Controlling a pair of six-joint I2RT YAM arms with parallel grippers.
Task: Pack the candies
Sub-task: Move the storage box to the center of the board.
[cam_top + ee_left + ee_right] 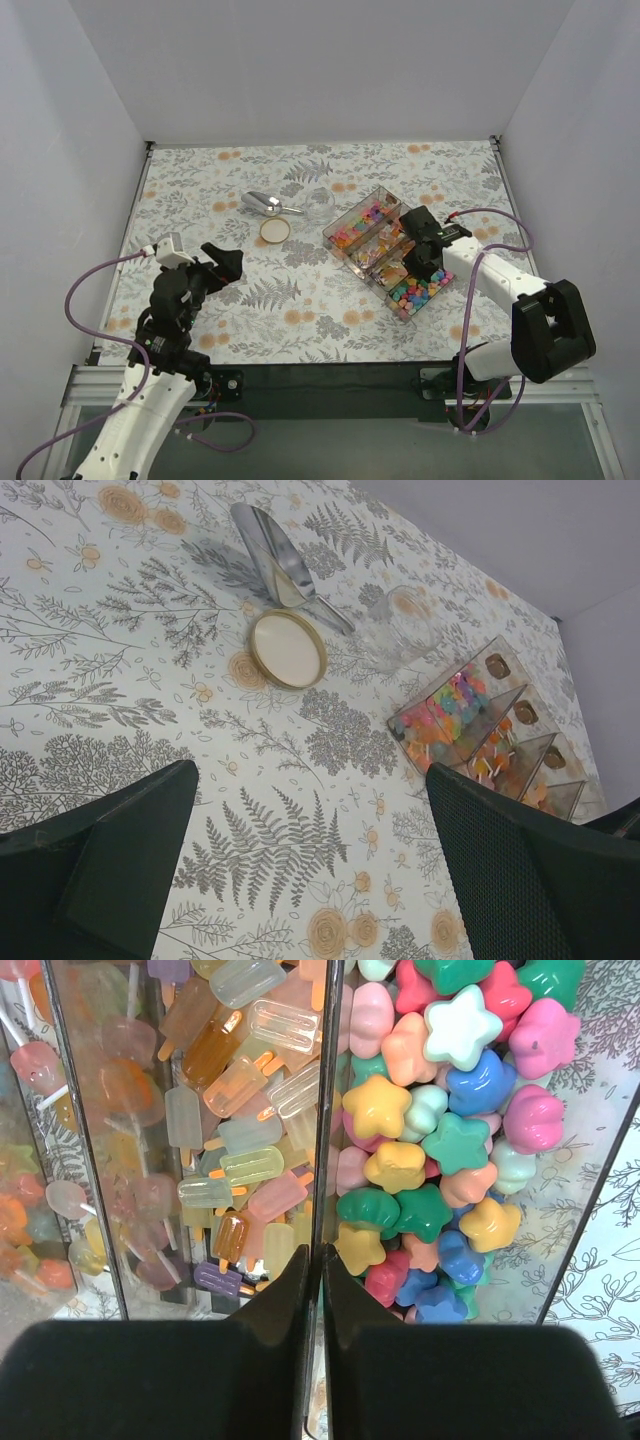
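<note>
Your right pincer (318, 1260) is straddling the thin clear plastic divider (330, 1110), jaws nearly together; you cannot tell whether it is gripping. Glossy star-shaped candies (440, 1140) are lying just beyond it.

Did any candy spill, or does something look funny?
Nothing spilled on the cloth. One odd thing: the right tool pinches the clear divider between the popsicle candies and star candies, not a candy.

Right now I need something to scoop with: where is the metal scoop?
Top view: the scoop lies toward the far middle of the table, just beyond the round lid, beside the clear jar.
</note>
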